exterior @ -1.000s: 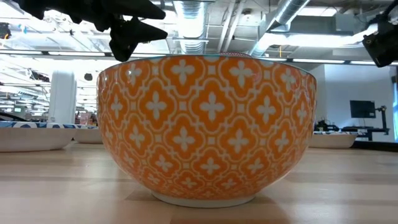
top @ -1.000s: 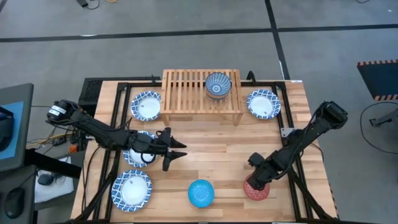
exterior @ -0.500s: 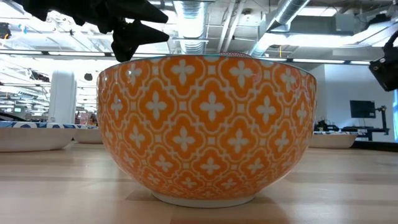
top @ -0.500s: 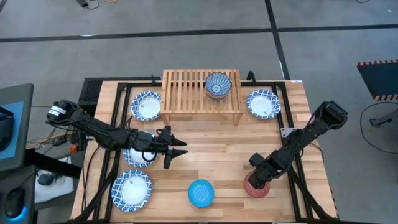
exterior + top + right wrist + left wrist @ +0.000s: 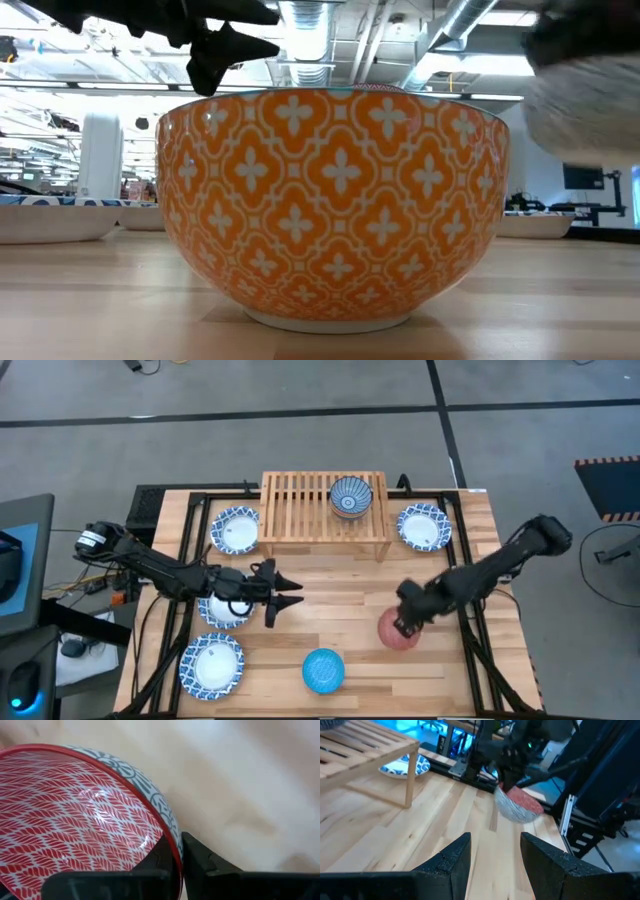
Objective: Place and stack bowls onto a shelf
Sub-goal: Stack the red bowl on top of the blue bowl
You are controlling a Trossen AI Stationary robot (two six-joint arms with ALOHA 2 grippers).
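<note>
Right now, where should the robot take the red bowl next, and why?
Probably carry it toward the shelf. The right gripper is shut on the rim of the red bowl, which looks lifted off the table in the left wrist view. The shelf holds only a patterned bowl, with bare slats beside it.

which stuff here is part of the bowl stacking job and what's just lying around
Job: red bowl in the right end effector; bright blue bowl with an orange outside; patterned bowl on the shelf; four shallow dishes.
Lying about: cables beside the table's left edge.
</note>
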